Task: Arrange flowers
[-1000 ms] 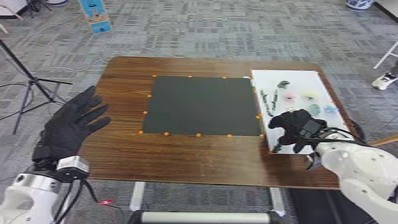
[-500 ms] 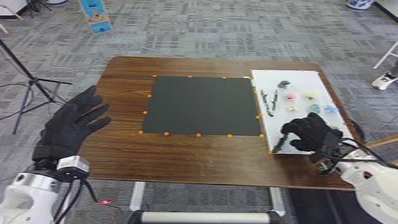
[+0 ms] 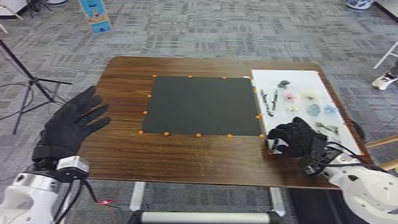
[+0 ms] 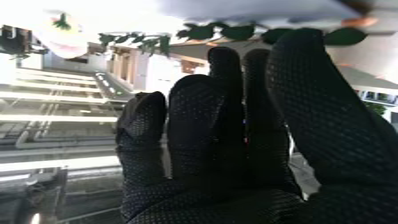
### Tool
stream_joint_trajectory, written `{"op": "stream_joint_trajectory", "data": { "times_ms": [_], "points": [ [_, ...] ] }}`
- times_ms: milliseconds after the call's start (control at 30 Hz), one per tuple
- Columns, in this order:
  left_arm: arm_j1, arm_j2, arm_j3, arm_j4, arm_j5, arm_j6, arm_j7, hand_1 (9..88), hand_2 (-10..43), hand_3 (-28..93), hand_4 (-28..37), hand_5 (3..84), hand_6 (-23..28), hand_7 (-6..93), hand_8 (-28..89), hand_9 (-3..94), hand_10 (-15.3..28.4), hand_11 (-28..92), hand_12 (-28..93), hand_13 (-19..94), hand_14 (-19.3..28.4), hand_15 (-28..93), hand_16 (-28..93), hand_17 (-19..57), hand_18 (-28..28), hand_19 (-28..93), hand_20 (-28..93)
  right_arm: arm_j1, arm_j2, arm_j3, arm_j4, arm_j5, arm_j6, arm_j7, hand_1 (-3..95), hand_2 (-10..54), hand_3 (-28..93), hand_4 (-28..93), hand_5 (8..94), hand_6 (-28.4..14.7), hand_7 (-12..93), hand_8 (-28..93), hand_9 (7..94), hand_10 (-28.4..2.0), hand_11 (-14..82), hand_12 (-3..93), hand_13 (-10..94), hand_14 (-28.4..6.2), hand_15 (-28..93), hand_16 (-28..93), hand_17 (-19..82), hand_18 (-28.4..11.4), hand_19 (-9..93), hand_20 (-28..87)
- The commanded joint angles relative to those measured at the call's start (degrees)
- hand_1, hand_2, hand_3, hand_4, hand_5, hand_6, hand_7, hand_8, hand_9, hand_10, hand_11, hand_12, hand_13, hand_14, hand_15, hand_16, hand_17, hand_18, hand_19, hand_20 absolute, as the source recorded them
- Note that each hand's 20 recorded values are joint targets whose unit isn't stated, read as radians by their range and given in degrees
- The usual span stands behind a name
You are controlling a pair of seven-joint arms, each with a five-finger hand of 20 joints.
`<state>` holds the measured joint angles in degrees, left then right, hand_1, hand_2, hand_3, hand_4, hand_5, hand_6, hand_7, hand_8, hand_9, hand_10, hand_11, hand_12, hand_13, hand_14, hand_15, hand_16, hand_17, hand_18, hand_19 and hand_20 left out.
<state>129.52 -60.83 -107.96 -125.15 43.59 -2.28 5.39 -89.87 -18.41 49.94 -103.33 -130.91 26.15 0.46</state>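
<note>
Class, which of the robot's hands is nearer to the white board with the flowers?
The right. The right hand is over the near end of the white board; the left hand is by the table's left edge, to the left of the black sheet.

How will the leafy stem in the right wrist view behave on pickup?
Probably light: the leafy stem looks slender with small leaves. Likely bends somewhat along its length, and may snag where leaves stick out.
</note>
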Motion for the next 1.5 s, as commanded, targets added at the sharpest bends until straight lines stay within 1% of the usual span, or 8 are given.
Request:
{"op": "stream_joint_trajectory", "data": {
  "times_ms": [33,200,367,633,833,967,1167,1500],
  "points": [
    [0.55,-0.26,0.14,-0.49,-0.29,0.56,0.18,25.1,-9.5,68,-28.3,26.2,1.9,16.6,-9,23.3,10.2,17,16,21,12.6,22,3,-8.5,21.7,45,12,-2.38,0.18,2.88,-0.15,-0.70,-3.73,-5.25,48.9,-9.5,77,-28,47.9,4.1,44,-20,49.5,-6.1,34.8,23.2,55,-5.1,78,36,28,-16.4,82,55],
    [0.36,-0.35,0.53,-0.27,-0.24,0.32,0.06,25.1,-9.5,68,-28.3,26.2,1.9,16.6,-9,23.3,10.2,17,16,21,12.6,22,3,-8.5,21.7,45,12,-2.37,-0.40,2.32,0.64,-0.20,-3.55,-6.80,49.8,-9.5,76,-28,48.4,4.5,50,-7,50.2,-6.8,40.0,25.8,54,-4.6,77,38,28,-16.1,81,55],
    [0.31,-0.28,0.42,-0.20,-0.30,0.29,0.00,25.2,-9.5,68,-28.3,26.2,1.9,16.6,-9,23.4,10.3,17,16,21,12.6,22,3,-8.5,21.7,45,12,-2.13,-1.10,1.12,1.03,0.98,-2.85,-7.85,53.9,-9.5,69,-28,54.6,4.4,61,6,59.4,-5.8,39.6,52.1,56,-4.3,77,41,29,-15.9,81,55],
    [0.13,-0.30,0.64,-0.05,-0.38,0.26,-0.23,25.1,-9.5,68,-28.3,26.2,1.9,16.7,-9,23.4,10.2,17,16,21,12.7,22,3,-8.5,21.7,45,12,-1.89,-2.34,1.87,1.24,2.26,-5.93,-9.83,54.1,-9.5,72,-28,66.1,5.0,57,11,71.6,-3.8,38.5,57.5,62,-4.8,76,43,32,-16.7,81,55],
    [0.55,-0.35,0.41,-0.31,-0.33,0.50,0.13,25.1,-9.5,68,-28.3,26.2,1.9,16.7,-9,23.4,10.2,17,16,21,12.7,22,3,-8.5,21.7,45,12,1.72,-2.55,0.53,1.88,3.29,-1.73,-10.38,53.4,-9.5,76,-28,69.2,3.9,53,14,75.5,-4.3,34.4,62.3,65,-4.5,74,46,34,-17.3,81,55],
    [0.72,-0.41,-0.07,-0.42,-0.28,0.72,0.44,25.1,-9.5,68,-28.3,26.2,1.8,16.8,-9,23.4,10.2,17,16,21,12.6,22,3,-8.5,21.7,45,12,7.98,-2.54,-2.13,1.55,4.07,1.04,-9.59,56.0,-9.5,72,-28,70.1,3.7,51,16,76.5,-4.5,32.5,63.8,66,-4.5,73,47,35,-17.6,81,55],
    [0.77,-0.44,0.00,-0.50,-0.39,0.80,0.29,25.1,-9.5,68,-28.3,26.2,1.9,16.6,-9,23.4,10.3,17,16,21,12.7,22,3,-8.5,21.7,45,12,21.06,-4.68,-11.27,3.46,5.33,5.16,-9.41,73.9,-9.5,45,-28,67.3,3.5,50,21,75.8,-4.9,29.2,69.5,64,-4.8,74,47,33,-15.5,79,57],
    [1.99,-0.21,-1.09,-1.09,-0.47,2.07,1.27,25.0,-9.5,68,-28.3,26.2,1.9,16.7,-9,23.4,10.3,17,16,21,12.6,22,3,-8.5,21.7,45,12,53.72,-10.12,-44.35,10.06,6.91,11.61,-11.55,79.7,-7.9,36,-28,65.6,3.1,50,22,74.2,-5.3,28.6,71.5,62,-4.8,75,46,31,-13.9,77,60]
  ]
}}
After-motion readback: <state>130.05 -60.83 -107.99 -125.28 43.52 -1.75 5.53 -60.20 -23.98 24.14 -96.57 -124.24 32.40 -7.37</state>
